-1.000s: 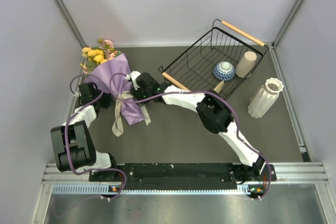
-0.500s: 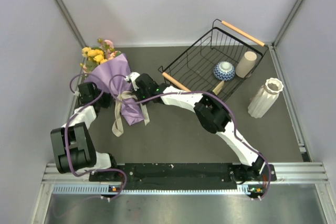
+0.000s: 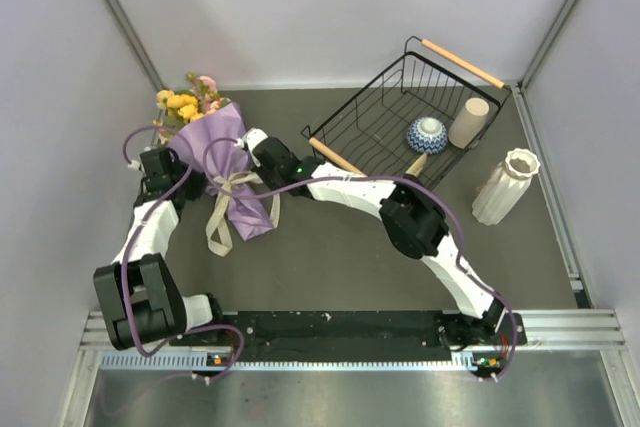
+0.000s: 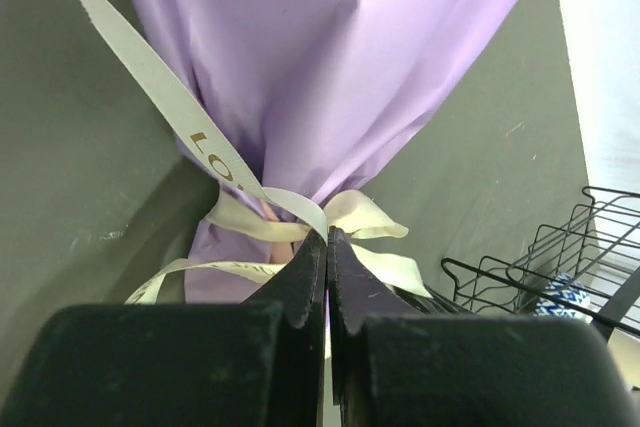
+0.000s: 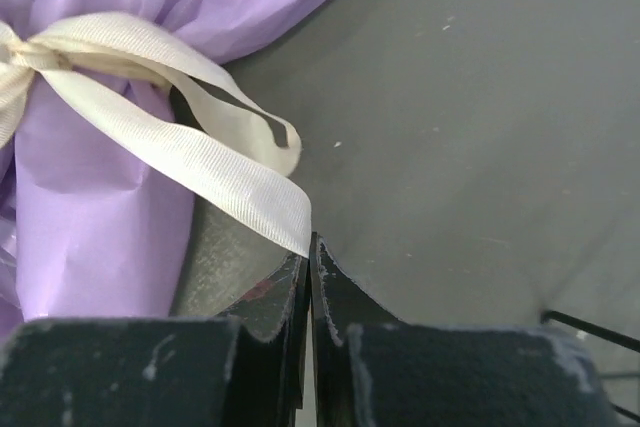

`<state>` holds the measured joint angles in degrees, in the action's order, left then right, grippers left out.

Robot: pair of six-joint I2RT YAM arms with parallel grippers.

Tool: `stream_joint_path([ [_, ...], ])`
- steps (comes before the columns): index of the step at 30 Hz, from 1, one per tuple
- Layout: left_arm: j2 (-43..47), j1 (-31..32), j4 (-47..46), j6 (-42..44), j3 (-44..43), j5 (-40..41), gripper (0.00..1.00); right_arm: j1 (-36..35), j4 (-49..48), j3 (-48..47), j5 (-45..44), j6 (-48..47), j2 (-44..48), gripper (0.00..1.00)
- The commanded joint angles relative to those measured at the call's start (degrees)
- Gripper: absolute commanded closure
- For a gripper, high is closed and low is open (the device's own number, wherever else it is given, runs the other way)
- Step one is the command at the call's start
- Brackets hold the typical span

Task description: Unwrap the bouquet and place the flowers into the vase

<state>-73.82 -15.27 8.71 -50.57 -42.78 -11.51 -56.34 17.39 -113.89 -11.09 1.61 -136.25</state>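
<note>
Newly closed, right tool [image 5: 309, 247] is gripping the bouquet [image 3: 225, 147]'s ribbon tail [image 5: 230, 182], left tool [image 4: 327, 247] pinching the bow [image 4: 355, 217]; steady outward pulling looks wisest.

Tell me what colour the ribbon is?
The ribbon is cream, clearest in the right wrist view.

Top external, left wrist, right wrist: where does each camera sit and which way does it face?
Top external: overhead, from behind, looking down; left arm, right arm, bouquet, vase show.
Left wrist: along the shut left gripper toward the ribbon knot.
Right wrist: along the shut right gripper pinching a ribbon tail.
Both wrist views share the ribbon and bouquet.
</note>
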Motion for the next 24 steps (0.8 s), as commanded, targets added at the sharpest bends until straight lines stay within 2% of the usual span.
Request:
stream_joint_path([
  [1,4.38,-0.03,2.27,5.38,-3.71,3.42,1.0,-0.97,1.24,-0.9,-7.27,-1.34,7.13,1.0],
  [8,9.57,0.06,5.79,8.73,-6.34,10.53,1.0,-0.97,3.18,-1.95,-11.05,-3.45,9.41,1.0],
  [18,9.05,-0.11,7.63,7.85,-8.45,16.43,1.0,-0.88,3.44,0.5,-14.74,-5.21,11.7,1.0],
  [24,9.57,-0.11,7.9,7.68,-9.86,17.83,1.0,-0.88,4.15,2.78,-21.16,-6.09,12.67,1.0],
])
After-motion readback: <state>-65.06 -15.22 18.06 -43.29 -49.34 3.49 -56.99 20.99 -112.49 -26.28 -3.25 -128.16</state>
